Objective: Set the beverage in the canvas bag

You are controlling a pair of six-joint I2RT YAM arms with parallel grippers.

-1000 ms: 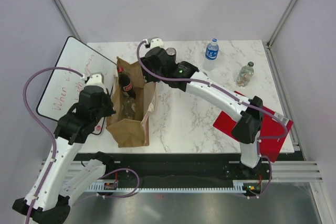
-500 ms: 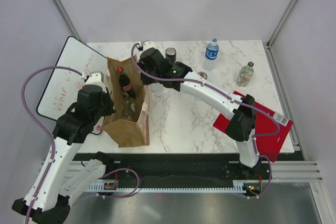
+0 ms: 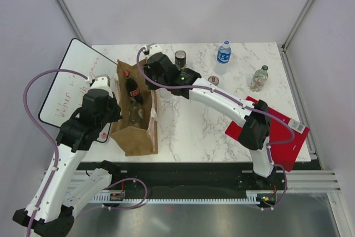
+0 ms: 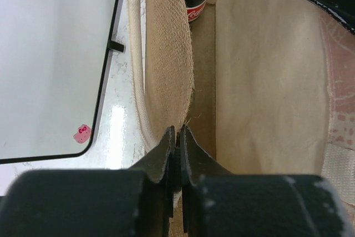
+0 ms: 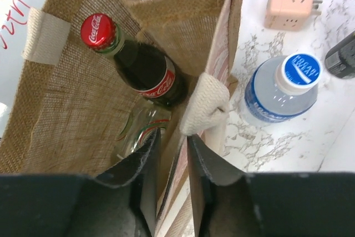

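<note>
The tan canvas bag [image 3: 135, 137] stands upright at the table's left with its mouth open. Inside it a cola bottle [image 5: 141, 65] with a red cap leans over a clear glass bottle [image 5: 140, 132]. My left gripper [image 4: 176, 132] is shut on the bag's left wall [image 4: 166, 70]. My right gripper [image 5: 173, 140] is shut on the bag's right wall, just below its white handle [image 5: 204, 104]. From above, the left gripper [image 3: 113, 108] and right gripper [image 3: 147, 70] hold opposite rims.
On the table beyond the bag stand a dark can [image 3: 181, 58], a blue-capped water bottle [image 3: 224, 52] and a clear bottle [image 3: 258, 78]. A pink plug adapter [image 5: 290, 4] lies near the bag. A whiteboard [image 3: 69, 84] lies left, a red board [image 3: 283, 134] right.
My right gripper has moved left onto the bag's right rim and closed on it. The bag's top has shifted left and its mouth has spread. The left gripper has kept its grip.
</note>
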